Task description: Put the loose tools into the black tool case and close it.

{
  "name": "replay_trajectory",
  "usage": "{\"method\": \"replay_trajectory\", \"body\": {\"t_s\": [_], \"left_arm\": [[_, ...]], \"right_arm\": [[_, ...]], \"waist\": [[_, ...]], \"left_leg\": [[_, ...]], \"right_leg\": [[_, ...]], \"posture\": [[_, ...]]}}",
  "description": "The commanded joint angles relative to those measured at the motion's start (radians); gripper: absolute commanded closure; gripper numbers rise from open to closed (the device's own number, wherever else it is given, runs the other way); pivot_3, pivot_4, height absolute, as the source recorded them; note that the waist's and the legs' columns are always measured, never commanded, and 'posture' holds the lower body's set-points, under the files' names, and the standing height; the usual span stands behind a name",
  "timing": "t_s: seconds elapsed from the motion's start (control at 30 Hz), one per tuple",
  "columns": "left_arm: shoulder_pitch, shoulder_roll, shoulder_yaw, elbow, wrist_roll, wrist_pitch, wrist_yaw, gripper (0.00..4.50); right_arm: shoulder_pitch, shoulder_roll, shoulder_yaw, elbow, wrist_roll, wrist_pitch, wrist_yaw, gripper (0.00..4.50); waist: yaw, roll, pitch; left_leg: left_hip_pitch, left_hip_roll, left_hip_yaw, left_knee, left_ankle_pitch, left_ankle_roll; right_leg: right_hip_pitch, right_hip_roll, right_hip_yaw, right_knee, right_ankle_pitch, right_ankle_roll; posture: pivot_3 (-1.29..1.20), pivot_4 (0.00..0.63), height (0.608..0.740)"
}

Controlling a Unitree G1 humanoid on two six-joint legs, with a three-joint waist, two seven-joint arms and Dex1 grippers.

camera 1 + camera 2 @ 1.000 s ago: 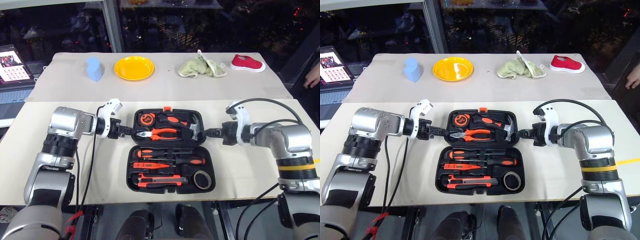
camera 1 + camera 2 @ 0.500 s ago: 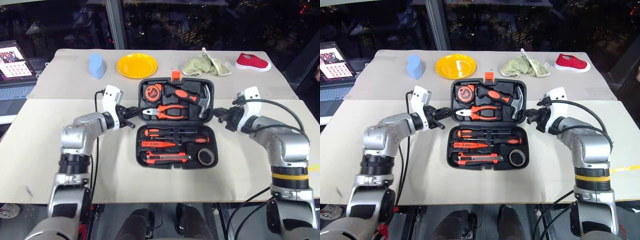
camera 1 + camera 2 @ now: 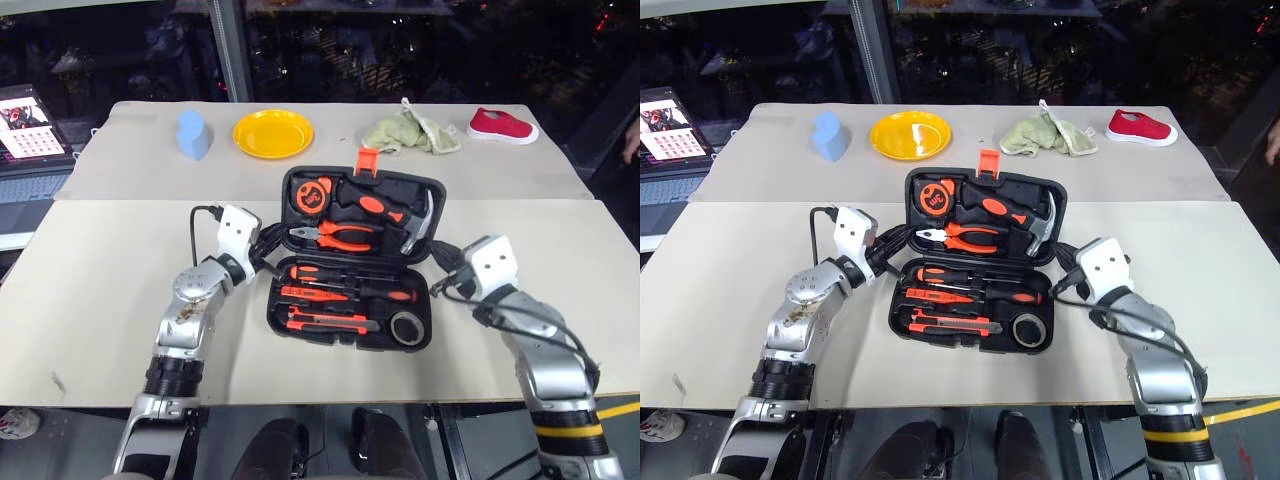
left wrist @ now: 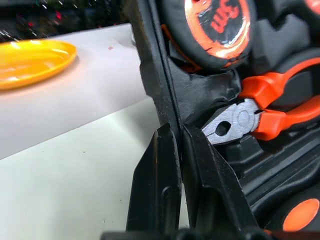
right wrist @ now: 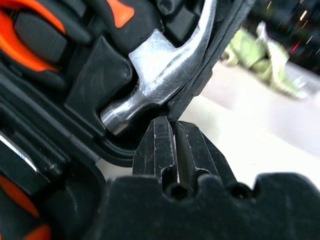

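While head views hide the fingertips, wrist views show left gripper and right gripper clenched on the half-raised lid of the black tool case, whose long axis runs between them.

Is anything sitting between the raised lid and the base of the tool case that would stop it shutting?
Nothing visible blocks it. The screwdrivers, utility knife and tape roll lie in their recesses in the black tool case. The left gripper and right gripper are shut on the lid's side edges.
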Motion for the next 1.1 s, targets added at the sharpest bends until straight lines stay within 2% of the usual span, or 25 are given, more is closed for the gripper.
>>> {"method": "replay_trajectory", "body": {"t_s": [0.03,0.37,0.53,0.63,0.67,0.8,0.83,0.87,0.9,1.0,1.07,1.1], "left_arm": [[0.03,0.011,0.02,-0.056,0.02,-0.066,0.041,4.5],[0.122,0.03,0.042,-0.085,0.04,-0.103,0.089,4.5],[0.158,0.051,0.052,-0.077,0.067,-0.162,0.11,4.5],[0.173,0.056,0.053,-0.059,0.075,-0.184,0.115,4.5],[0.178,0.058,0.053,-0.054,0.073,-0.186,0.115,4.13],[0.203,0.073,0.055,-0.049,0.06,-0.17,0.105,3.1],[0.216,0.081,0.064,-0.053,0.054,-0.157,0.107,2.65],[0.227,0.09,0.073,-0.059,0.045,-0.142,0.108,2.27],[0.235,0.096,0.08,-0.065,0.039,-0.131,0.109,1.89],[0.25,0.144,0.138,-0.094,0.0,-0.079,0.1,0.85],[0.229,0.209,0.183,-0.084,-0.053,-0.015,0.056,0.09],[0.218,0.234,0.195,-0.076,-0.073,0.012,0.036,0.0]], "right_arm": [[0.042,-0.03,0.02,-0.044,-0.099,-0.194,-0.018,4.42],[0.16,-0.047,0.039,-0.011,-0.159,-0.373,-0.014,4.42],[0.202,-0.072,0.049,0.005,-0.209,-0.463,-0.021,4.42],[0.222,-0.093,0.062,0.028,-0.25,-0.524,-0.03,4.42],[0.228,-0.099,0.066,0.037,-0.26,-0.543,-0.03,4.47],[0.262,-0.116,0.072,0.033,-0.236,-0.565,-0.005,4.5],[0.292,-0.13,0.068,0.0,-0.204,-0.554,0.022,3.74],[0.323,-0.145,0.061,-0.036,-0.168,-0.539,0.05,3.53],[0.346,-0.155,0.055,-0.062,-0.143,-0.528,0.07,3.14],[0.464,-0.233,-0.034,-0.226,0.079,-0.345,0.18,2.19],[0.563,-0.323,-0.179,-0.344,0.349,-0.12,0.268,1.4],[0.597,-0.355,-0.234,-0.382,0.442,-0.05,0.303,1.07]], "waist": [[-0.003,0.0,0.0],[-0.015,0.0,0.0],[-0.022,0.0,-0.001],[-0.022,0.0,-0.001],[-0.022,0.0,-0.001],[-0.02,0.0,-0.001],[-0.02,0.0,-0.001],[-0.019,0.0,-0.001],[-0.019,0.0,-0.001],[-0.022,0.0,0.0],[-0.024,-0.001,0.0],[-0.025,-0.002,0.001]], "left_leg": [[0.001,0.0,0.001,0.0,0.0,0.0],[0.007,0.002,0.003,-0.001,0.001,0.004],[0.02,0.003,0.003,-0.006,-0.001,0.002],[0.023,0.003,0.003,-0.007,-0.005,0.007],[0.025,0.003,0.003,-0.008,-0.005,0.006],[0.028,0.004,0.003,-0.01,-0.005,0.006],[0.03,0.004,0.003,-0.011,-0.005,0.006],[0.032,0.004,0.003,-0.012,-0.005,0.006],[0.034,0.004,0.002,-0.014,-0.006,0.005],[0.034,0.004,0.002,-0.014,-0.006,0.006],[0.034,0.006,0.002,-0.014,-0.007,0.006],[0.034,0.007,0.002,-0.014,-0.007,0.005]], "right_leg": [[0.001,0.0,0.001,0.0,0.0,0.0],[0.004,0.001,0.003,0.003,0.0,-0.001],[0.017,0.0,0.003,-0.001,-0.001,-0.001],[0.018,0.0,0.003,-0.001,-0.002,-0.002],[0.019,0.0,0.003,0.0,-0.003,-0.002],[0.022,-0.001,0.003,-0.001,-0.003,-0.002],[0.024,-0.001,0.003,-0.001,-0.004,-0.002],[0.026,-0.001,0.003,-0.001,-0.004,-0.002],[0.028,-0.002,0.003,-0.001,-0.006,-0.001],[0.027,-0.002,0.004,-0.001,-0.011,0.005],[0.027,-0.002,0.004,-0.001,-0.011,0.005],[0.027,-0.002,0.004,-0.002,-0.012,0.005]], "posture": [[0.0,0.15,0.74],[0.0,0.15,0.74],[0.0,0.15,0.74],[0.0,0.15,0.74],[0.0,0.15,0.74],[0.0,0.15,0.74],[0.0,0.15,0.74],[0.0,0.15,0.74],[0.0,0.15,0.74],[0.0,0.15,0.74],[0.0,0.15,0.74],[0.0,0.15,0.74]]}}
